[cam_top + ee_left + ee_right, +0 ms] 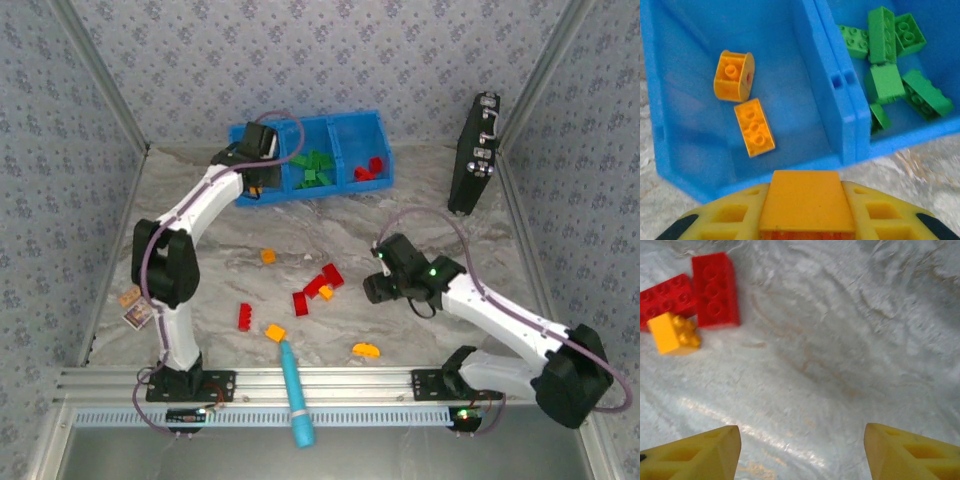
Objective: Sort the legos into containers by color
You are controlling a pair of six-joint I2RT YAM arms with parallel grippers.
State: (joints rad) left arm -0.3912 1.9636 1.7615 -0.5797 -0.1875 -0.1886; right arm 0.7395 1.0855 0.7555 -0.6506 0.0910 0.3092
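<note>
Left gripper (807,224) pinches orange brick (807,197) over orange compartment of tray (812,70); right gripper (800,450) spread, empty. Greens (885,80), few reds (370,170) binned; loose reds (300,303), loose oranges (366,350) left on table (330,225).

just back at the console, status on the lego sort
Left gripper shut on orange brick at the blue tray's left compartment. Right gripper open, empty, over table near red bricks. Several legos loose on table. Teal stick near edge, not blocking.
</note>
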